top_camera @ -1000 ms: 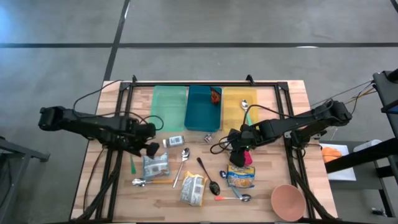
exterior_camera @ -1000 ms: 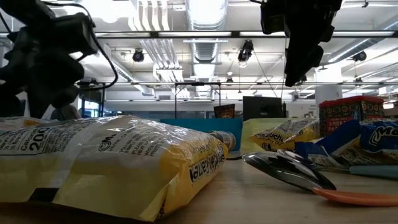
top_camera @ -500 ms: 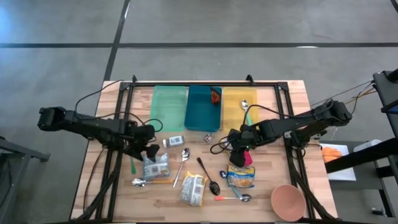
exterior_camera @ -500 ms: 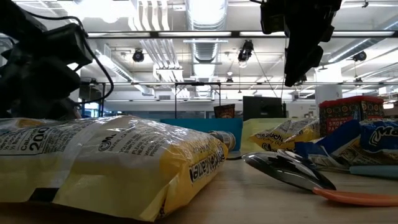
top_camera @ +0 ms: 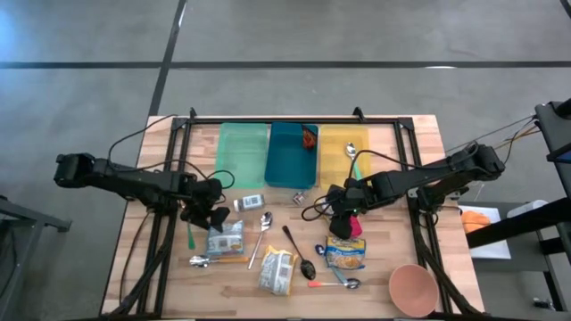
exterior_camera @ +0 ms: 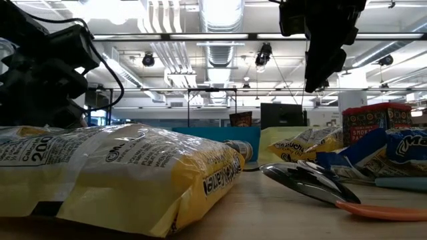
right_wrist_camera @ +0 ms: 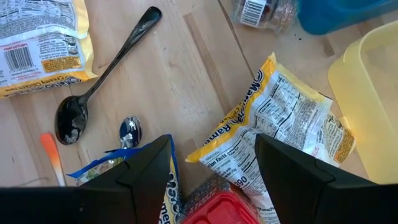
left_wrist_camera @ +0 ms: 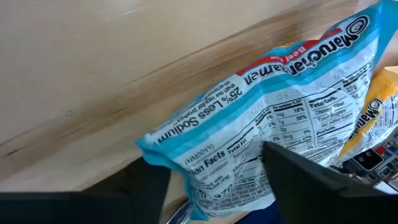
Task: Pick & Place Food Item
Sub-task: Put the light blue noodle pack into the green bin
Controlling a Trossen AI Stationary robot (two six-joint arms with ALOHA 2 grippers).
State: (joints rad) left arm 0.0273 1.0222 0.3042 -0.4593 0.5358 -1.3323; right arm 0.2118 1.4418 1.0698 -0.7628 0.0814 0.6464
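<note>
- The left end effector (top_camera: 212, 218) is down over the far end of the blue ramen packet (top_camera: 223, 237) on the left side of the worktop (top_camera: 419, 152). In its wrist view the two fingers (left_wrist_camera: 311, 171) straddle the packet's crimped edge, partly closed around it; whether they actually pinch the wrapper I cannot tell.
- Risk here: the grip sits near one end of a slack, slippery wrapper, so the packet could slide out or swing on lifting. It might also drag the spoon (top_camera: 203, 261) lying just beside it.
- The teal bin (top_camera: 292, 153) stands at the far edge, between a green tray (top_camera: 241, 153) and a yellow tray (top_camera: 342, 148). Which one the packet is meant for is not clear.
- The right end effector (top_camera: 344, 207) hangs above the clutter right of centre, fingers part open and holding nothing. Below it lie a yellow ramen packet (right_wrist_camera: 286, 130) and a red-topped item (right_wrist_camera: 217, 210).
- Hard to make out: the low view is blocked by a yellow bag (exterior_camera: 127, 177), the left fingertips are hidden beneath the arm from above, and the red item is cut off.
</note>
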